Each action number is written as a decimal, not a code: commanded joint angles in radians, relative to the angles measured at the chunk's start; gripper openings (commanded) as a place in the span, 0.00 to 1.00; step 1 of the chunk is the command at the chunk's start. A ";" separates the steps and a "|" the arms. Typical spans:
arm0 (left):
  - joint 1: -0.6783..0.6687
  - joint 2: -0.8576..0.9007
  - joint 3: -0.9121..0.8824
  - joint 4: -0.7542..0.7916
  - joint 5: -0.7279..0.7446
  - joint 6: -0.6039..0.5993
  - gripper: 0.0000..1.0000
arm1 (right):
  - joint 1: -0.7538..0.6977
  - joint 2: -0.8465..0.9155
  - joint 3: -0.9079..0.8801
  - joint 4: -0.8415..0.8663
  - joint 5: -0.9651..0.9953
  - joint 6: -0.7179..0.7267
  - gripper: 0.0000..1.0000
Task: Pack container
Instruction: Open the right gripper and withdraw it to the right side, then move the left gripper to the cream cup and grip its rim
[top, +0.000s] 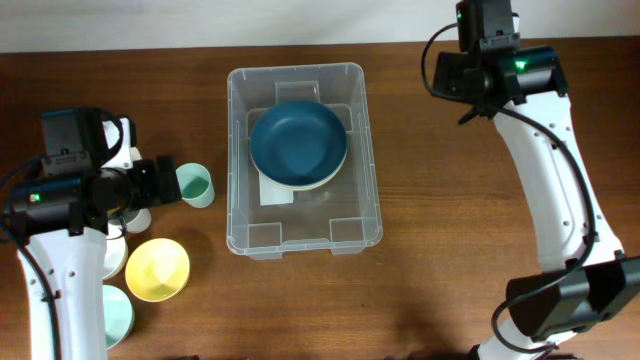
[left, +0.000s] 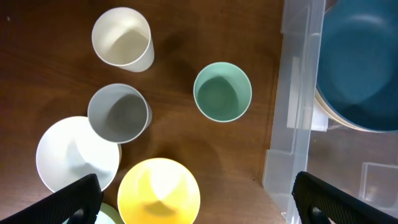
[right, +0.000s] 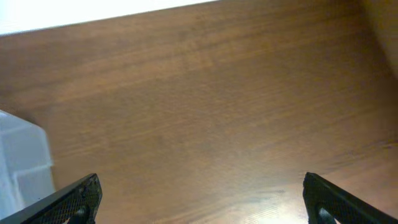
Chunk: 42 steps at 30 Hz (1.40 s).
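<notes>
The container is a large clear plastic bin in the middle of the table. A dark blue bowl sits inside it on top of a cream bowl, above a white label. The container's wall and the blue bowl also show in the left wrist view. My left gripper is open and empty, left of the container next to a green cup. In the left wrist view it hovers above the cups and bowls. My right gripper is open and empty over bare table, right of the container.
Left of the container stand a green cup, a grey cup, a white cup, a white bowl and a yellow bowl. A pale green bowl lies at the front left.
</notes>
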 joint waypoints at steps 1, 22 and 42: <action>0.005 -0.018 0.019 0.005 0.011 -0.013 1.00 | -0.007 -0.109 0.008 -0.038 0.056 -0.032 0.99; 0.005 -0.018 0.019 0.011 0.011 -0.014 1.00 | -0.051 -0.528 -0.177 -0.446 -0.262 -0.031 0.99; 0.168 0.344 0.375 -0.075 -0.020 -0.058 1.00 | -0.052 -0.684 -0.687 -0.256 -0.305 -0.099 0.99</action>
